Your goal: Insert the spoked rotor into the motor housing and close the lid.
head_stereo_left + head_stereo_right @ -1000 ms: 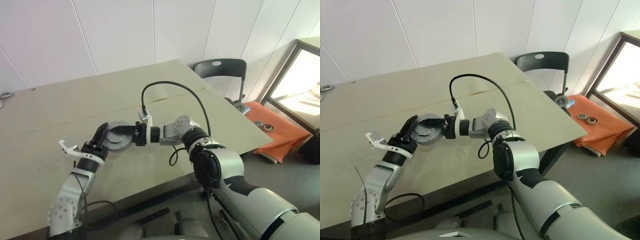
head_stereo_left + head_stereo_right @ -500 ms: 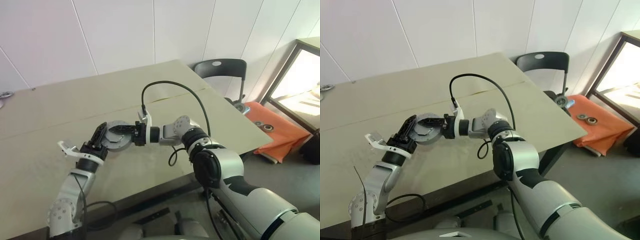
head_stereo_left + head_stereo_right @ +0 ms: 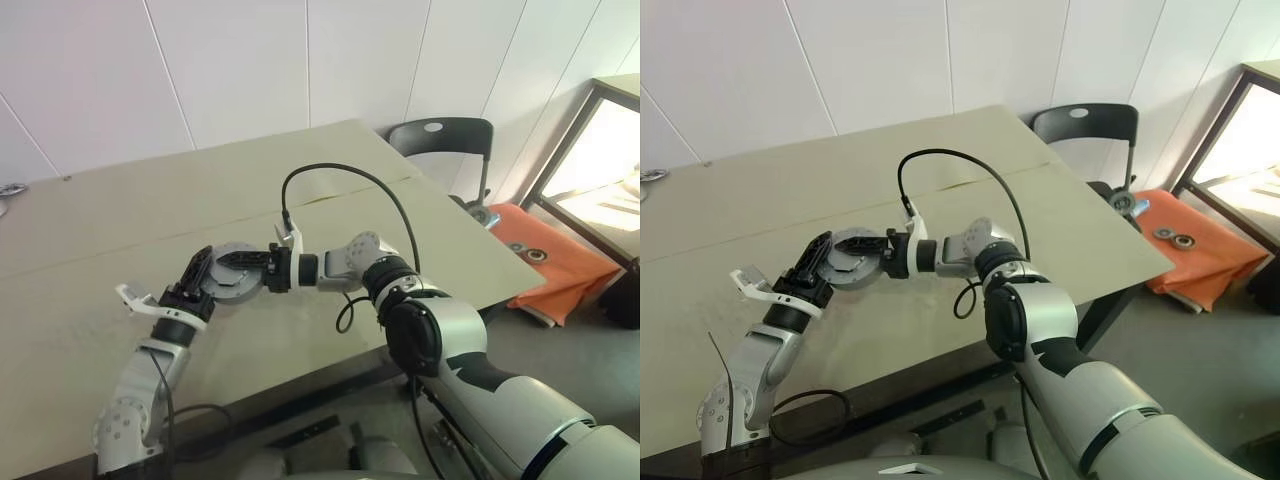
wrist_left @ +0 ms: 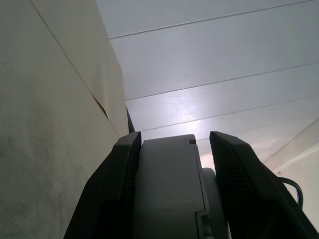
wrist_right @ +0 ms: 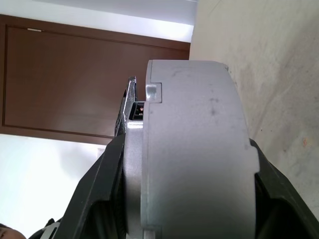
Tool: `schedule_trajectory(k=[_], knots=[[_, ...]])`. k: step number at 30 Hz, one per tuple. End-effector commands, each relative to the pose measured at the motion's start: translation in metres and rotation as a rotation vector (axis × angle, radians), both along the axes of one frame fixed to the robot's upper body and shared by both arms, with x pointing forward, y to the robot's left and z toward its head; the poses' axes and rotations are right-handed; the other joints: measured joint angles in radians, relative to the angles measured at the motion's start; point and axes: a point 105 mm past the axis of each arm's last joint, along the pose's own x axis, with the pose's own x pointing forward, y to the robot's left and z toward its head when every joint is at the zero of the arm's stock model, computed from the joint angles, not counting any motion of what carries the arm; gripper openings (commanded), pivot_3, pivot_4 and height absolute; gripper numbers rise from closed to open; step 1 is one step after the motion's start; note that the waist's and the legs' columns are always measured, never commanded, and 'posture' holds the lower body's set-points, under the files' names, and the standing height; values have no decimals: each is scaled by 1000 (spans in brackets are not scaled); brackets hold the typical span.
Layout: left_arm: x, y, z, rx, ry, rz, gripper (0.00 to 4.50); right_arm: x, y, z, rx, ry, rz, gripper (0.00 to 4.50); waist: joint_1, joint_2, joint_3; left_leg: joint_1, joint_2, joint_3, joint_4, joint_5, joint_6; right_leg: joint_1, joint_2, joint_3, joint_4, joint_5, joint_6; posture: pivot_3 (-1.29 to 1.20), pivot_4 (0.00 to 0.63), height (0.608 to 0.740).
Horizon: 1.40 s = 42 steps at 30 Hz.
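Two grippers meet over the beige table (image 3: pixel 420 230), and both grip the same round grey part, the motor housing (image 3: pixel 232 273), which is lifted a little above the table surface. The left gripper (image 3: pixel 205 268) has its black fingers closed against the housing's flat sides, as its wrist view shows. The right gripper (image 3: pixel 240 262) reaches in from the right and clamps the thick grey body between its fingers. Against the picture of one second ago, almost nothing differs: both arms and the housing stay in the same place. Whether the spoked rotor is inside the housing I cannot tell. A black chair (image 3: pixel 445 140) stands behind the table.
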Motion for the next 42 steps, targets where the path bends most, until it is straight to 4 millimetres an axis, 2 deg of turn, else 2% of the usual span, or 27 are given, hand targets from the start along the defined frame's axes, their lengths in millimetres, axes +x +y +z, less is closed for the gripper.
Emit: schedule_trajectory(k=[1, 4, 6, 12, 30, 33, 42], knots=[[-2, -14, 24, -2, -106, -74, 1908, 0, 5, 19, 84, 3, 10, 2320, 0, 0, 0, 0, 0, 0, 0, 0, 0, 0, 0, 0, 0, 0, 0, 0, 0, 740], [-2, -14, 25, -5, -109, -75, 1908, -2, 0, 35, 165, 10, 50, 2320, 0, 0, 0, 0, 0, 0, 0, 0, 0, 0, 0, 0, 0, 0, 0, 0, 0, 740], [-1, -14, 24, -8, -106, -75, 1908, -4, -1, 38, 179, 4, 77, 2320, 1, 0, 0, 0, 0, 0, 0, 0, 0, 0, 0, 0, 0, 0, 0, 0, 0, 740], [-1, -13, 21, -9, -99, -72, 1908, -5, -1, 27, 121, -31, 80, 2320, -1, 0, 0, 0, 0, 0, 0, 0, 0, 0, 0, 0, 0, 0, 0, 0, 0, 740], [-2, -14, 16, 29, -86, -70, 1908, -6, 6, 20, 89, -69, 74, 2320, 0, -1, 0, 0, 0, 0, 0, 0, 0, 0, 0, 0, 0, 0, 0, 0, 0, 740], [-2, -15, 16, 33, -87, -72, 1326, -5, 6, 17, 73, -70, 64, 2320, 0, -1, 0, 0, 0, 0, 0, 0, 0, 0, 0, 0, 0, 0, 0, 0, 0, 740], [0, -16, 10, 32, -65, -87, 1300, -5, 8, 14, 50, -111, 67, 2320, 0, -1, 0, 0, 0, 0, 0, 0, 0, 0, 0, 0, 0, 0, 0, 0, 0, 740]])
